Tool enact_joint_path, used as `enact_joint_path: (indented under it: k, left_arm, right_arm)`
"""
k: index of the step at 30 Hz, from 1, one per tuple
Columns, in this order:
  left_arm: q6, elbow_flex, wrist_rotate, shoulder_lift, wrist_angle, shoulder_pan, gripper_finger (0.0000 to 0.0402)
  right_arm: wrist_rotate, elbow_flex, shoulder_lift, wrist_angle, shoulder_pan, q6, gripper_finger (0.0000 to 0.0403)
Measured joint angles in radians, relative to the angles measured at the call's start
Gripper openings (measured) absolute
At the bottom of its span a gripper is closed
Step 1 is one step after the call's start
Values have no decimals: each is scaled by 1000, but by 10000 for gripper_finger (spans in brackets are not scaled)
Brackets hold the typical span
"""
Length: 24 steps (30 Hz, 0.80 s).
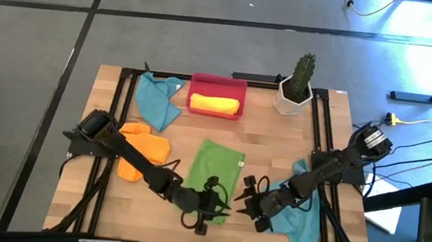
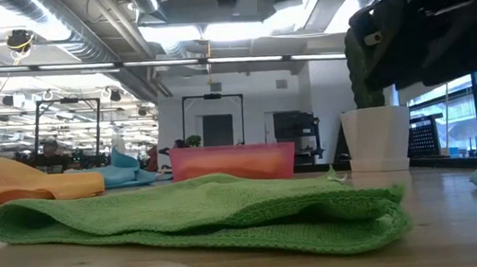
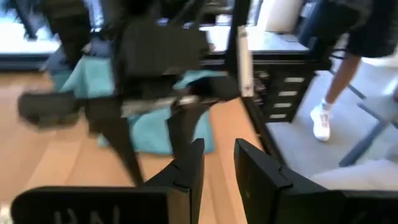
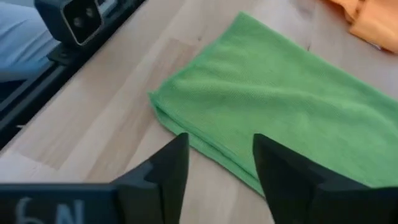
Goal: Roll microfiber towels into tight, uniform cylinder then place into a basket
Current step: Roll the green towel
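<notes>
Wooden table (image 1: 276,150) carries a green towel (image 1: 213,168) — open workshop behind.

Bright overhead light; left wrist view seemingly motion-blurred

A white pot (image 1: 290,102) holding a cactus (image 1: 303,71) stands on the wooden table (image 1: 276,150) — a person's legs (image 3: 333,87), seemingly, beyond.

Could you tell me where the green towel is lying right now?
In the high view, the green towel lies folded flat on the table's middle front, between the orange towel and a teal towel, in front of the red basket.
</notes>
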Motion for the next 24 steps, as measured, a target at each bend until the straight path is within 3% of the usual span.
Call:
enact_joint_path:
  k: [5,8,15,24]
  left_arm:
    - [116,-2,-12,-9,-7,-48,80]
    - [185,-2,-73,-16,-14,-56,80]
    - [251,-38,-123,-160,-113,-76,80]
    - [347,-142,-122,-219,-7,-63,80]
  right_arm:
    - [1,0,25,56,-1,16,205]
    - [0,0,25,73,-1,87,204]
    - [1,0,25,67,43,198,197]
    - [106,0,25,180,78,202,197]
